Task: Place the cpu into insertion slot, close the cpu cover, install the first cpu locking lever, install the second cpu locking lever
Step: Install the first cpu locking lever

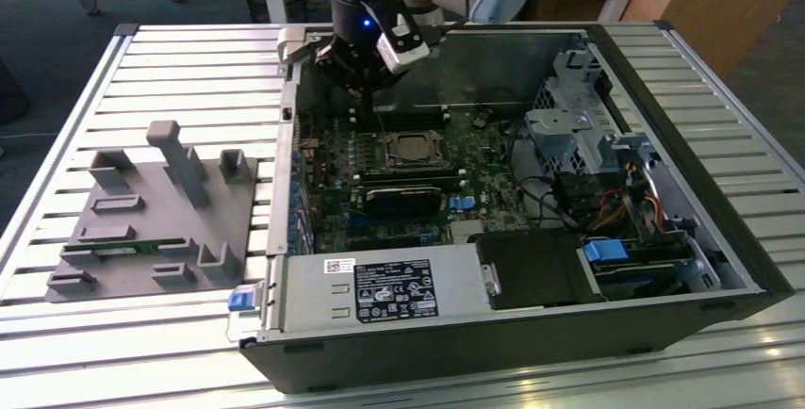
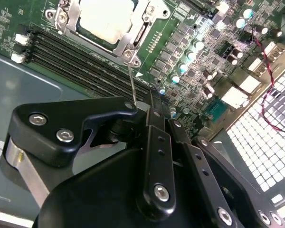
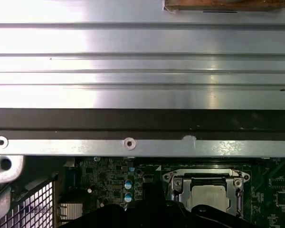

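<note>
Cpu: seated in insertion slot, cpu cover shut over it to retain it. At its 5 o'clock, my gripper, fingers pinched together on a thin locking lever.

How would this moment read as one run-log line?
cpu: seated in socket | cpu cover: closed | hand: above motherboard, beside locking lever
</note>
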You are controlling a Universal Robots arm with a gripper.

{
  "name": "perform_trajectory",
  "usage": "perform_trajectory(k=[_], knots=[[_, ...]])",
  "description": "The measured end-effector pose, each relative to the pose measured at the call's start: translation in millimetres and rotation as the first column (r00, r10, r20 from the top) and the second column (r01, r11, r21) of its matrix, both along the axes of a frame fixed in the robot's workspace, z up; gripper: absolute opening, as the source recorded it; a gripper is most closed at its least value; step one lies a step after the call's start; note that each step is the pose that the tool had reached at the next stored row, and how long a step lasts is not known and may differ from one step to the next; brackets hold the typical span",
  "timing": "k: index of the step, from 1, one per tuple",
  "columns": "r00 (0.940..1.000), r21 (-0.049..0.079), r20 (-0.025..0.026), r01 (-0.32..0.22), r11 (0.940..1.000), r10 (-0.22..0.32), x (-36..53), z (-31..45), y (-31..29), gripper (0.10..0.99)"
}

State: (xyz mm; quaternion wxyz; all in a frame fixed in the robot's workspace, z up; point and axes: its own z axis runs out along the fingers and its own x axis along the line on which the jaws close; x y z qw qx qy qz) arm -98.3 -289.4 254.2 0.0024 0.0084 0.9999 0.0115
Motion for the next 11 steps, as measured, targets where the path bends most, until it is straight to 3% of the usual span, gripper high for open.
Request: perform_trajectory(k=[5,11], knots=[[1.0,0.0,0.0,0.0,1.0,0.0,7.5,-0.1,0.4,0.118],[1.0,0.0,-0.0003,0.0,1.0,0.0,23.6,-1.1,2.1,0.118]])
